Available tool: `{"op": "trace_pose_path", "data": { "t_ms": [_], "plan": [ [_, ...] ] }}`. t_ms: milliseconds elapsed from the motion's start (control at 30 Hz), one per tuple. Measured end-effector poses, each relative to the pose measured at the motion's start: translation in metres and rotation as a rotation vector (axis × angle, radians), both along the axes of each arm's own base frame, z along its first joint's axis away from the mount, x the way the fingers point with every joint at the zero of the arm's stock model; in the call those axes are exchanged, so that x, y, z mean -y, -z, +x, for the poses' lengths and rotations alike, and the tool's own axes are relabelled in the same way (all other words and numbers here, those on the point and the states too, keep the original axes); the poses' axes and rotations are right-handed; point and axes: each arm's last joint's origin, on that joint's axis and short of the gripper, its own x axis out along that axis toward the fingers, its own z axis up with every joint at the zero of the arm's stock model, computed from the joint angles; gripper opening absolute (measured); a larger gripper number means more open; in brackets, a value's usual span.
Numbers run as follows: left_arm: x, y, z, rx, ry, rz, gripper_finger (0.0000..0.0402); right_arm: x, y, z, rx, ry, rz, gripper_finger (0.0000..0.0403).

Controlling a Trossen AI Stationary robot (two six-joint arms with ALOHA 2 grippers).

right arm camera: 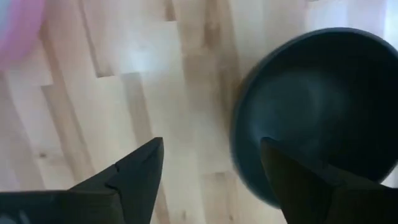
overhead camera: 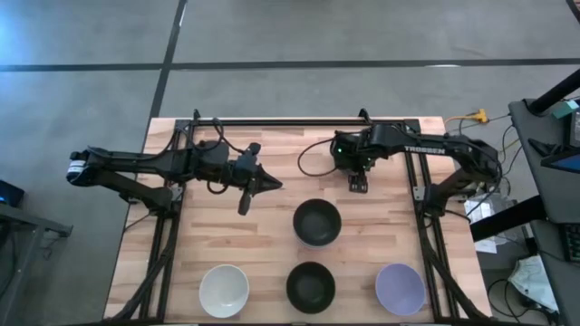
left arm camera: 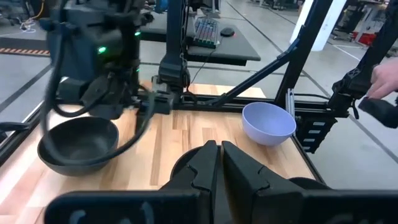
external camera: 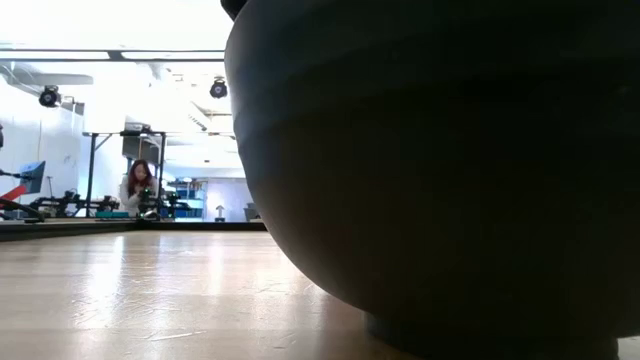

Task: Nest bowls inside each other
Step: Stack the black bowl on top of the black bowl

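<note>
Black round smooth bowl (right arm camera: pixel 317 112) lies just ahead of your right gripper (right arm camera: pixel 211 165), fingers spread, empty; left gripper (overhead camera: pixel 258 184) closed, farther.

Even, soft light fills the high view; the wooden table (overhead camera: pixel 272 235) shows faint shadows under the arms and no harsh glare. The low view is strongly backlit: the room behind blows out to white, a black bowl (external camera: pixel 440 170) looms as a near-featureless dark mass close to the lens, and the tabletop carries pale streaky reflections. The left wrist view is bright, with motion smear across the other arm and the dark bowl (left arm camera: pixel 78 144) beside it. The right wrist view is soft throughout, its planks washed out by glare, the dark bowl (right arm camera: pixel 317 112) blurred at its rim.
</note>
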Motion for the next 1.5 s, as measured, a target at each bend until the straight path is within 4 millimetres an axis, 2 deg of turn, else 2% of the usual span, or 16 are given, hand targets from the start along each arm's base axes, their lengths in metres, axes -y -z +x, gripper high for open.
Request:
{"op": "trace_pose_path", "data": {
  "t_ms": [233, 333, 733, 900, 1200, 1367, 1500],
  "plan": [
    [0.0, -0.001, -0.001, 0.003, 0.0, 0.0, 0.0008, 0.02, 0.007, 0.003, 0.037, 0.037, 0.039, 0.025],
    [0.0, -0.001, -0.001, 0.004, 0.0, 0.0, 0.0008, 0.022, 0.012, 0.007, 0.057, 0.039, 0.093, 0.0245],
    [0.0, 0.004, -0.003, -0.048, 0.002, 0.001, 0.0008, 0.028, 0.043, 0.021, -0.032, 0.042, 0.122, 0.0219],
    [0.0, 0.002, -0.005, -0.041, 0.006, 0.0, 0.0008, 0.029, 0.052, 0.024, -0.061, 0.051, 0.13, 0.0171],
    [0.0, 0.0, -0.008, -0.032, 0.008, 0.0, 0.0008, 0.029, 0.053, 0.024, -0.068, 0.053, 0.132, 0.0027],
    [0.0, 0.0, -0.008, -0.031, 0.008, 0.0, 0.0008, 0.028, 0.043, 0.022, -0.042, 0.051, 0.119, 0.0014],
    [0.0, 0.0, -0.008, -0.031, 0.008, 0.001, 0.0008, 0.026, 0.026, 0.018, 0.015, 0.047, 0.107, 0.0013]
  ]
}}
